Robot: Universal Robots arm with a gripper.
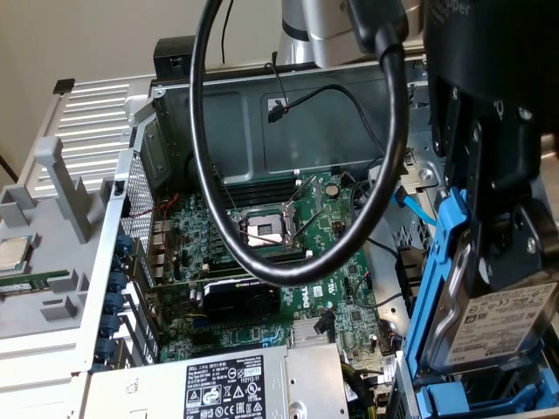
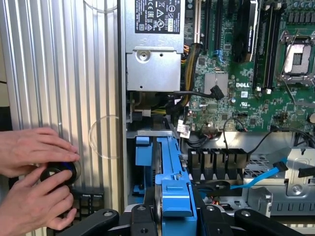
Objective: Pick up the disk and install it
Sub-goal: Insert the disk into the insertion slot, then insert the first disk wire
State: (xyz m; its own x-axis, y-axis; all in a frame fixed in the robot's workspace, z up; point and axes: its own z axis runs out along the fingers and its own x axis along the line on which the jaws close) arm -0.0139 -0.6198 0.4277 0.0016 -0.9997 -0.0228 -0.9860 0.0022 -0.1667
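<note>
On the exterior view's left a small chip (image 1: 10, 253) sits on a grey tray (image 1: 52, 305), well out of the way. In the middle the motherboard (image 1: 262, 253) lies open behind a drooping black cable (image 1: 203, 175). At the right the gripper (image 1: 502, 249) is clamped on the disk (image 1: 511, 319), standing on edge in its blue frame (image 1: 441, 262). A thin blue cable (image 1: 415, 205) runs close by. I'd worry that it snags, or that a tilted frame jams.

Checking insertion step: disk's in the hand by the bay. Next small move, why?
Probably ease it straight down a little: the hand grips the disk roughly upright, its lower end at the mouth of the blue bay, apparently not seated.
</note>
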